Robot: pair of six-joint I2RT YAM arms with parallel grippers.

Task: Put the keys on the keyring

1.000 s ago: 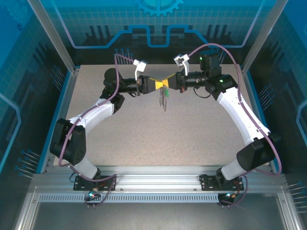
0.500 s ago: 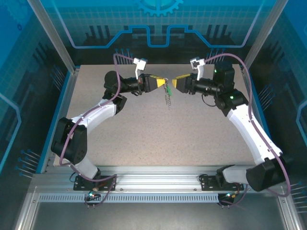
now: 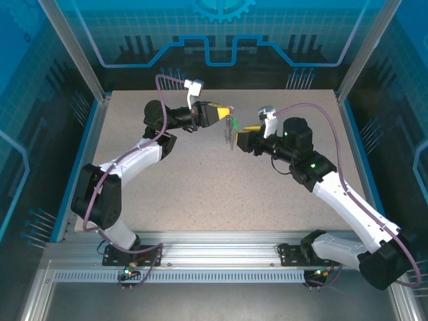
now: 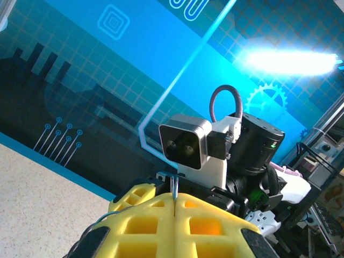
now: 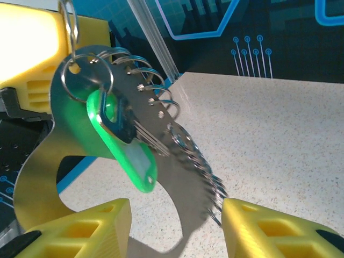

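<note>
Left end effector (image 3: 226, 115): mine, closed on the keyring (image 5: 177, 183). From the left wrist, its thin top loop (image 5: 69, 24) is pinched in the seam.

Right end effector (image 3: 242, 138): mine, wide and holding nothing.

Keyring: a silvery curved strip edged with small rings (image 5: 161, 102). It hangs from my left end effector, clear above the bench (image 3: 200, 187).

Key (image 5: 126, 145): the green head points down. It hangs from a ring at the strip's upper end and lies against the strip's face. I judge it threaded, but I cannot tell whether it is fully on.

Key relative to right end effector: ahead of and above the gap, nearer my left-hand tip. The strip's lower end dips into the gap and touches neither tip.

Risk 1, swing: the strip dangles from a single loop. A nudge from my right tips would probably set it turning, and a closing grasp could then miss.

Risk 2, wrong grasp: closing here would likely catch the strip or its rings rather than the key, since the key sits higher.

Risk 3, slip: the pinch is on thin wire only. A pull from my right side may drag the loop out and drop everything onto the bench.

Risk 4, collision: my two end effectors are near each other, and a further advance could bring them together.
</note>
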